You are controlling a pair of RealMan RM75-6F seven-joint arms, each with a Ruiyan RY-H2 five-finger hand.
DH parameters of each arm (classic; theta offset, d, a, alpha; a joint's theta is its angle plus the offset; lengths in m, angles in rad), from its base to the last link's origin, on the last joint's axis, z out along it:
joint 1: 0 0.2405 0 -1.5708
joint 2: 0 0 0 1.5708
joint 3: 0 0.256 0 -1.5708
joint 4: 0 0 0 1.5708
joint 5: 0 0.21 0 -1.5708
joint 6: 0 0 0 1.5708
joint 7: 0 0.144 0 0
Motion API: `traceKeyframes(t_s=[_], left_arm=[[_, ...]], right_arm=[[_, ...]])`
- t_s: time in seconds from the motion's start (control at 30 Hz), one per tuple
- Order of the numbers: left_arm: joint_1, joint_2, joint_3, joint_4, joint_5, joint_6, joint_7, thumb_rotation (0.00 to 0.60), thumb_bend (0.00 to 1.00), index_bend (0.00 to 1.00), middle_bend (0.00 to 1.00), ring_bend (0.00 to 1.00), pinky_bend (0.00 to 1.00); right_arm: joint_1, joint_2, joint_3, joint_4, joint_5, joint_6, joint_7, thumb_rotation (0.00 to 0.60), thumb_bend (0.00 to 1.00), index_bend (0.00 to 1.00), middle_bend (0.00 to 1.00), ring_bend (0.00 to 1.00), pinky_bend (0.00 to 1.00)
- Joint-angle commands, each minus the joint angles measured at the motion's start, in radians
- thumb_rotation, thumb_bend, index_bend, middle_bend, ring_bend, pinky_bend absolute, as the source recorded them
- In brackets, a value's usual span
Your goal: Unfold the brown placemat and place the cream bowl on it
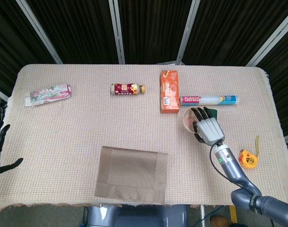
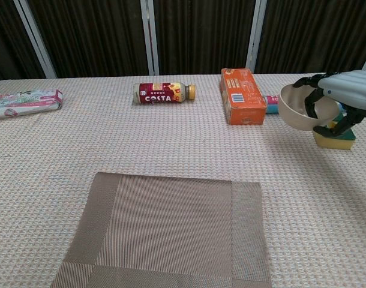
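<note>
Place: a staged robot test room, laid out like a home dining spot.
Table (image 1: pixel 78 123): draped in a beige woven cloth that hangs over the edges.
Backdrop: dark pleated curtains (image 2: pixel 201 30) split by pale metal posts, as in a screened-off booth.
Household goods: a Costa bottle (image 1: pixel 128 89), an orange box (image 1: pixel 169 91), a plastic food wrap roll (image 1: pixel 210 100), a tape measure (image 1: pixel 248 159) and a flowered packet (image 1: pixel 48 94), spread across the table.
Setting: a brown placemat (image 1: pixel 131 174) lies flat at the near edge.
</note>
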Motion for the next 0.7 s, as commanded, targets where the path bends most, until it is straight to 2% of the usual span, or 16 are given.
traceKeyframes(t_s=[0.03,0.2,0.23,0.27,0.3,0.37,0.4,0.43,0.6,0.7], left_arm=[[-0.004,-0.002,-0.007,0.006,-0.014,-0.009,-0.004,0.6,0.0,0.0,0.0,0.0,0.0],[-0.008,-0.006,-0.011,0.013,-0.029,-0.021,0.001,0.6,0.0,0.0,0.0,0.0,0.0],[-0.009,-0.008,-0.011,0.015,-0.032,-0.025,0.003,0.6,0.0,0.0,0.0,0.0,0.0],[-0.011,-0.01,-0.011,0.018,-0.034,-0.029,0.006,0.6,0.0,0.0,0.0,0.0,0.0],[-0.012,-0.012,-0.011,0.019,-0.036,-0.03,0.009,0.6,0.0,0.0,0.0,0.0,0.0],[-0.013,-0.014,-0.011,0.02,-0.038,-0.032,0.012,0.6,0.0,0.0,0.0,0.0,0.0],[-0.013,-0.016,-0.012,0.021,-0.038,-0.032,0.014,0.6,0.0,0.0,0.0,0.0,0.0],[-0.014,-0.017,-0.012,0.021,-0.039,-0.032,0.015,0.6,0.0,0.0,0.0,0.0,0.0],[-0.014,-0.019,-0.01,0.021,-0.04,-0.034,0.019,0.6,0.0,0.0,0.0,0.0,0.0],[-0.013,-0.018,-0.008,0.019,-0.034,-0.03,0.016,0.6,0.0,0.0,0.0,0.0,0.0]], right_arm=[[0.038,-0.049,0.027,0.058,0.076,-0.046,-0.046,0.6,0.37,0.68,0.04,0.0,0.0],[0.054,-0.077,0.022,0.11,0.112,-0.065,-0.059,0.6,0.37,0.67,0.04,0.0,0.0],[0.056,-0.083,0.021,0.12,0.12,-0.069,-0.058,0.6,0.35,0.64,0.03,0.0,0.0],[0.059,-0.088,0.021,0.13,0.126,-0.072,-0.057,0.6,0.31,0.57,0.03,0.0,0.0],[0.061,-0.092,0.02,0.137,0.129,-0.072,-0.055,0.6,0.2,0.43,0.02,0.0,0.0],[0.062,-0.096,0.018,0.144,0.129,-0.065,-0.047,0.6,0.05,0.17,0.0,0.0,0.0],[0.061,-0.095,0.018,0.143,0.129,-0.061,-0.042,0.6,0.0,0.06,0.0,0.0,0.0],[0.059,-0.092,0.019,0.137,0.129,-0.053,-0.035,0.6,0.0,0.02,0.0,0.0,0.0],[0.036,-0.052,0.024,0.069,0.108,0.006,0.002,0.6,0.0,0.0,0.0,0.0,0.0],[-0.013,0.027,0.014,-0.04,0.054,0.09,0.047,0.6,0.0,0.0,0.0,0.0,0.0]])
